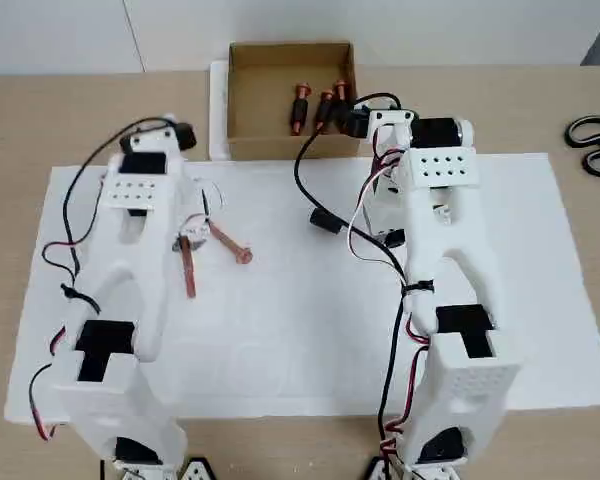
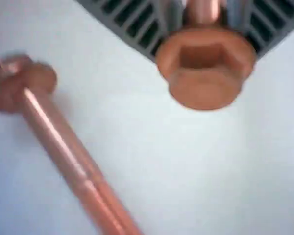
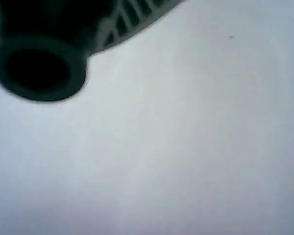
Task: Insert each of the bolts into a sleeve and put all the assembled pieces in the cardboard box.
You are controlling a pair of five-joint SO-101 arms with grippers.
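My left gripper (image 1: 185,240) is shut on a copper bolt (image 1: 189,270) just above the white mat; in the left wrist view its hex head (image 2: 204,68) sticks out from between the grey fingers (image 2: 122,19). A second bolt (image 1: 230,243) (image 2: 63,152) lies loose on the mat beside it. My right gripper (image 1: 375,232) is shut on a black sleeve (image 1: 325,220), whose open end (image 3: 39,71) shows in the right wrist view. The cardboard box (image 1: 242,100) stands at the back and holds three bolts (image 1: 320,108) with black sleeves on them.
A white mat (image 1: 280,340) covers the wooden table. A white foam piece (image 1: 218,110) sits against the box's left wall. Black-handled scissors (image 1: 595,140) lie at the far right edge. Cables (image 1: 310,170) trail from both arms.
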